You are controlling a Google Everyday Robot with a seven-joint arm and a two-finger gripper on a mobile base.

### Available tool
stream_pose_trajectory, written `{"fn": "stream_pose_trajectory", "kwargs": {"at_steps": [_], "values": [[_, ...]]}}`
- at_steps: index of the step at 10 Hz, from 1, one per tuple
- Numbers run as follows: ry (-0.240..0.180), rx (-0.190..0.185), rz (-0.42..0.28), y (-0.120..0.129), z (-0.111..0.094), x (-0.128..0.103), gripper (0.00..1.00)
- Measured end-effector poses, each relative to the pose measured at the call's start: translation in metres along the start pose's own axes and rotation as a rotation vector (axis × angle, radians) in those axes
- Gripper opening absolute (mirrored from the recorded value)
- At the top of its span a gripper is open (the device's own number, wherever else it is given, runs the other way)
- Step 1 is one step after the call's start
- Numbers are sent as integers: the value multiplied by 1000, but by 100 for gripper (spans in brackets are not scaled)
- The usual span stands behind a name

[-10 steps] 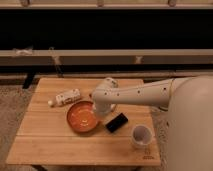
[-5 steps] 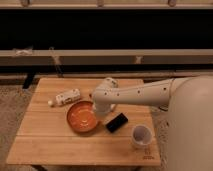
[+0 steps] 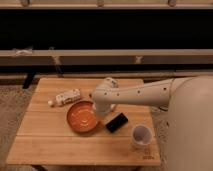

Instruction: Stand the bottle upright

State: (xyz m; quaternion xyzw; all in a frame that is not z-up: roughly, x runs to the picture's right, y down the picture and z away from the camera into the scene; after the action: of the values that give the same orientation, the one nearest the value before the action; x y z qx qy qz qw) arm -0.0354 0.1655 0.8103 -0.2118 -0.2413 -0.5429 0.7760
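Observation:
The bottle point(image 3: 65, 97) lies on its side at the back left of the wooden table point(image 3: 45, 145), white cap pointing left, label with a brownish band showing. It rests just behind the orange bowl point(image 3: 81, 117). My gripper point(image 3: 103, 111) hangs from the end of the white arm point(image 3: 145, 92), which reaches in from the right. The gripper is above the bowl's right rim, to the right of the bottle and apart from it.
A black flat object point(image 3: 116, 122) lies right of the bowl. A white cup point(image 3: 141, 135) stands near the front right corner. A dark low wall and ledge run behind the table.

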Motion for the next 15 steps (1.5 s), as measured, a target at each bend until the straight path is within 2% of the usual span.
{"fn": "stream_pose_trajectory", "kwargs": {"at_steps": [11, 13, 15], "values": [[2, 0, -1, 0, -1, 1, 32], [18, -31, -93, -13, -11, 16, 32], [22, -77, -256, -44, -40, 40, 32]]}}
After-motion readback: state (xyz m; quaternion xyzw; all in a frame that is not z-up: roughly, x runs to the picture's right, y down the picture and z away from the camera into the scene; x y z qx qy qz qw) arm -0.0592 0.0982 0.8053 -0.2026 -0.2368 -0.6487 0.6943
